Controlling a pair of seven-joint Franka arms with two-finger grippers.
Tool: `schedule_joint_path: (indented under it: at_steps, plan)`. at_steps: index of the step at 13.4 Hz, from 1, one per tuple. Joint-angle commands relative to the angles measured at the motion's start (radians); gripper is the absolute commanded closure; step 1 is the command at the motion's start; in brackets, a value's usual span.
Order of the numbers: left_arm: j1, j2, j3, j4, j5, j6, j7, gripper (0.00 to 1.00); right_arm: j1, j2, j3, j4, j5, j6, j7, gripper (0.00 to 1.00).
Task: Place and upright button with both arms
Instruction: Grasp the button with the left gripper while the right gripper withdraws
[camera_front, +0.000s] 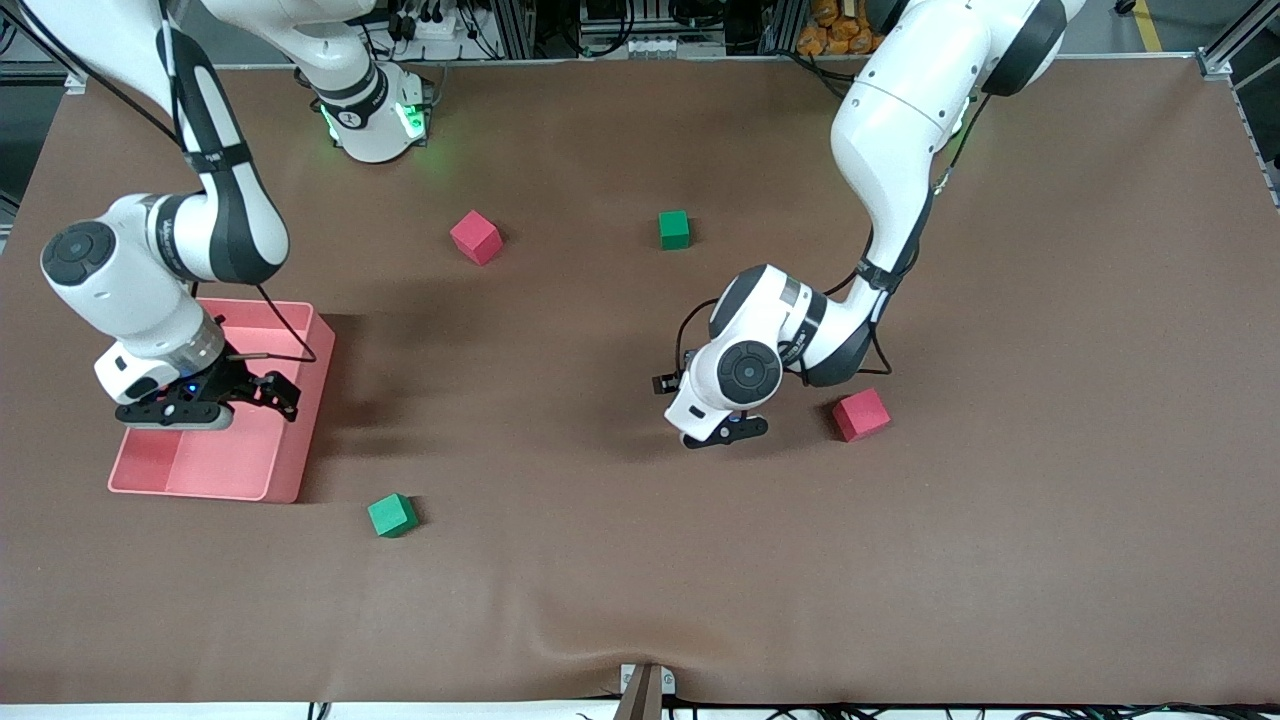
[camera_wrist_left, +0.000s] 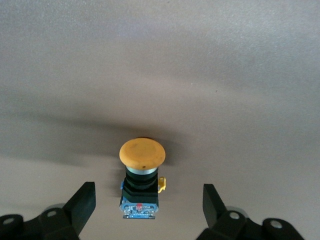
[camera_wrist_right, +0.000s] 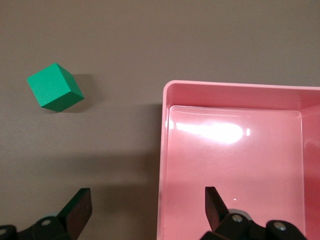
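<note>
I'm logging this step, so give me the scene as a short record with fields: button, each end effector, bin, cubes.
button: on the mat, between the left end effector's open fingers, not gripped
left end effector: low over the mat, beside a red cube
right end effector: open, over the pink bin edge
cubes: two red, two green, on the mat

green cube (camera_wrist_right: 54, 87), pink bin (camera_wrist_right: 165, 165), right tool (camera_wrist_right: 148, 210) open

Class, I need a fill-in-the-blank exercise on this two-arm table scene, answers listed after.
1. The button has a round cap coloured ____.
2. The left gripper has its fingers ____, with the button lying between them.
3. The right gripper hangs over the ____ bin.
4. The table holds ____ red cubes.

Answers: orange; open; pink; two
</note>
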Motion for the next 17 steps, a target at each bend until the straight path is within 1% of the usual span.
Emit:
schedule_joint_path:
  at_steps: [1,3,4,5,7,8,9,11,12,13,14,15,16,17]
  plan:
    - [-0.005,0.019,0.002,0.010,0.000,-0.007,0.000,0.08,0.020,-0.051,0.002,-0.018,0.000,-0.012,-0.008,0.00]
    - [-0.013,0.024,0.002,0.005,0.000,-0.008,-0.002,0.08,0.021,-0.085,0.002,0.008,0.000,-0.121,-0.008,0.00]
    - [-0.021,0.026,0.002,-0.004,0.000,-0.008,-0.002,0.09,0.021,-0.144,0.002,0.026,-0.001,-0.281,-0.008,0.00]
    - [-0.025,0.023,0.002,-0.009,0.000,-0.011,-0.003,0.13,0.015,-0.161,0.000,0.052,-0.003,-0.369,-0.009,0.00]
    - [-0.025,0.023,0.003,-0.010,0.000,-0.019,-0.002,0.28,0.004,-0.210,-0.006,0.080,-0.007,-0.518,-0.011,0.00]
    - [-0.025,0.024,0.003,-0.012,0.000,-0.019,0.000,0.31,-0.011,-0.246,-0.006,0.085,-0.007,-0.570,-0.011,0.00]
    - [-0.025,0.024,0.005,-0.012,0.002,-0.019,0.000,0.30,-0.022,-0.264,-0.006,0.123,-0.007,-0.648,-0.009,0.00]
    - [-0.021,0.023,0.005,-0.015,0.005,-0.019,0.000,0.31,-0.057,-0.246,-0.006,0.318,-0.007,-0.895,-0.008,0.00]
    - [-0.021,0.024,0.005,-0.013,0.005,-0.019,0.000,0.33,-0.080,-0.222,-0.004,0.413,-0.006,-0.992,-0.009,0.00]
    - [-0.022,0.026,0.006,-0.013,0.005,-0.019,0.001,0.33,-0.091,-0.206,-0.004,0.484,-0.004,-1.053,-0.011,0.00]
    - [-0.025,0.026,0.006,-0.013,0.005,-0.019,0.000,0.37,-0.095,-0.200,-0.004,0.521,-0.004,-1.074,-0.020,0.00]
    - [-0.024,0.021,0.006,-0.015,0.011,-0.019,0.000,0.40,-0.097,-0.197,-0.004,0.534,-0.006,-1.074,-0.050,0.00]
    - [-0.024,0.020,0.006,-0.015,0.011,-0.021,-0.003,0.46,-0.103,-0.195,-0.006,0.536,-0.011,-1.062,-0.084,0.00]
    - [-0.025,0.021,0.006,-0.015,0.011,-0.021,-0.006,0.47,-0.123,-0.185,-0.006,0.546,-0.003,-1.060,-0.118,0.00]
